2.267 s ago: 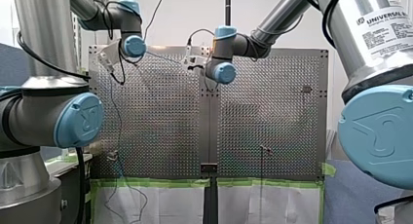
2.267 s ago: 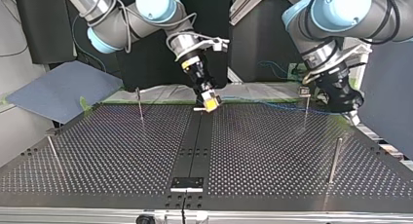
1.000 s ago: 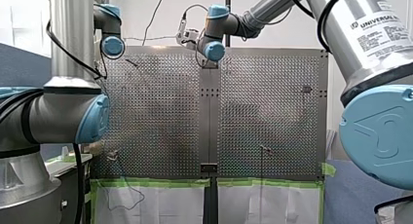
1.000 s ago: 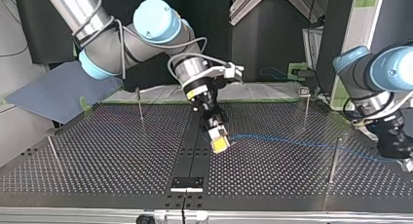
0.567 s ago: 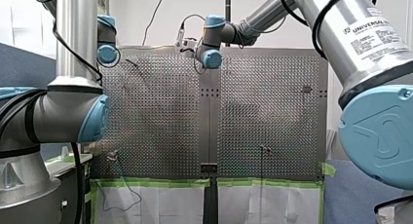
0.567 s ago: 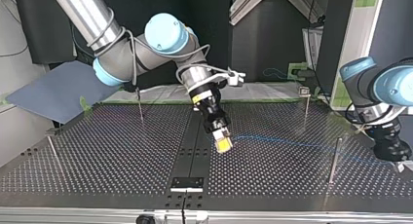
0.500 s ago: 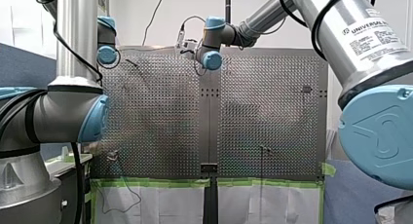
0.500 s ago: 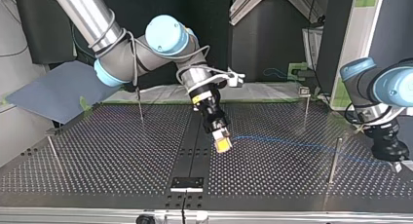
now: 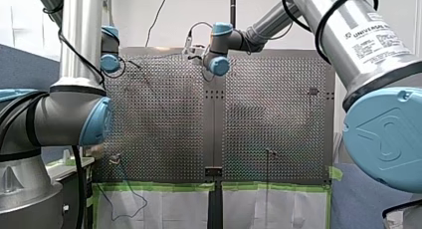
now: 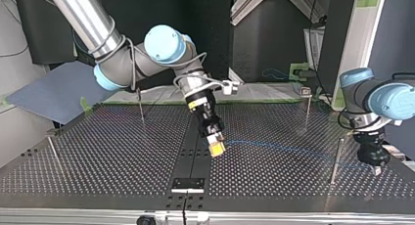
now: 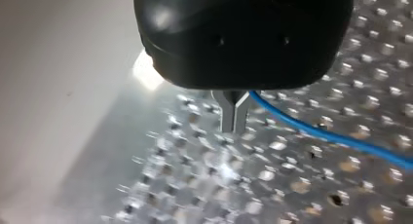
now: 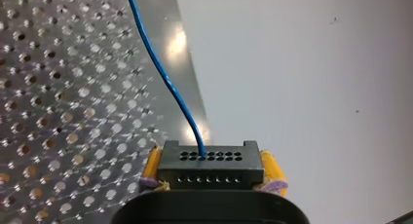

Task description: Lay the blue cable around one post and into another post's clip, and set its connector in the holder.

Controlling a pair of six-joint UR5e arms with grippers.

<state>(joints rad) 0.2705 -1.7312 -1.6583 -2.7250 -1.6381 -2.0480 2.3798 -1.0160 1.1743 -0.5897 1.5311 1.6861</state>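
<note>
Clamping connector (image 12: pixel 210 158) in yellow-padded right gripper (image 12: pixel 212 169), blue cable (image 12: pixel 165 80) leading ahead of it. Pinching same cable in left gripper (image 11: pixel 234 114), metal fingers together, at top view's right.

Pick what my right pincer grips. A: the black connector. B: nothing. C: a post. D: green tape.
A: in the right wrist view the connector sits clamped between the right pincer's yellow pads, with the blue cable running out of it.
</note>
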